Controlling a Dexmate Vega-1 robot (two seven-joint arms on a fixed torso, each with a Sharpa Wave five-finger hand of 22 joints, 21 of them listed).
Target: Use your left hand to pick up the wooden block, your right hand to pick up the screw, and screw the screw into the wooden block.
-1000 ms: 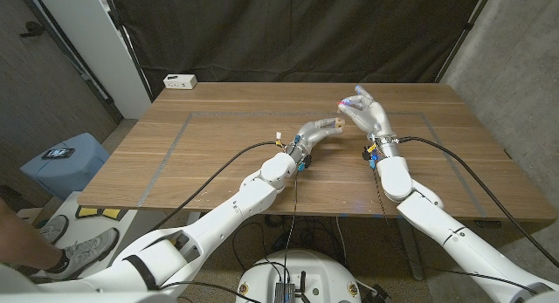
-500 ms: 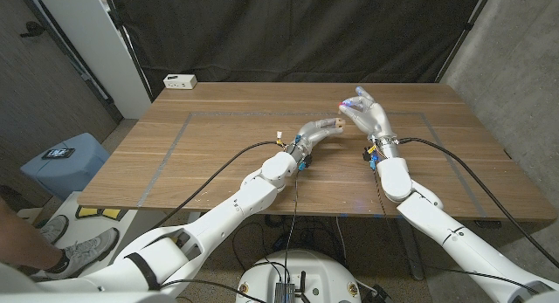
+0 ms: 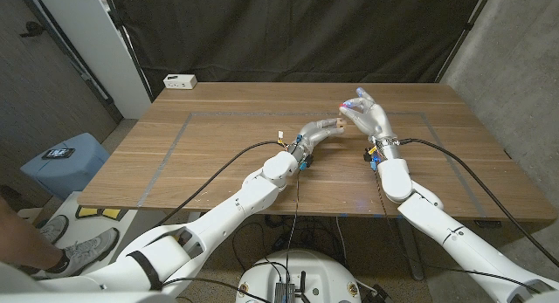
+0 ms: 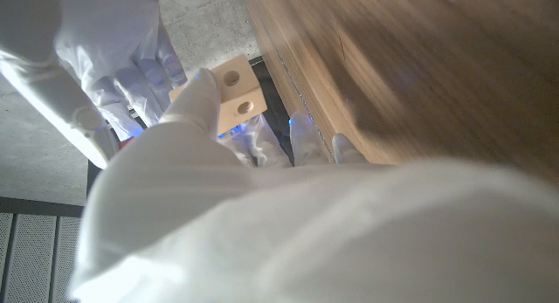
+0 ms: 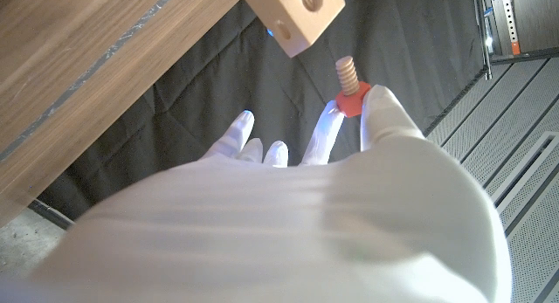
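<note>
Just right of the head frame's centre, above the wooden surface (image 3: 218, 154), both hands meet in the air. Nearer, the left hand (image 3: 316, 133) has its thumb and fingertips pinching the wooden block (image 3: 335, 124), which shows two round holes in the left wrist view. Slightly farther and to the right, the right hand (image 3: 367, 115) pinches the screw (image 5: 348, 83) by its red head, the other fingers spread, with the threaded wooden shaft pointing toward the block but apart from it. To do this well, the shaft probably should line up squarely with one hole before any twisting, while the block is held steady. At the frame's upper left, a white box (image 3: 180, 80) sits at the far edge.
</note>
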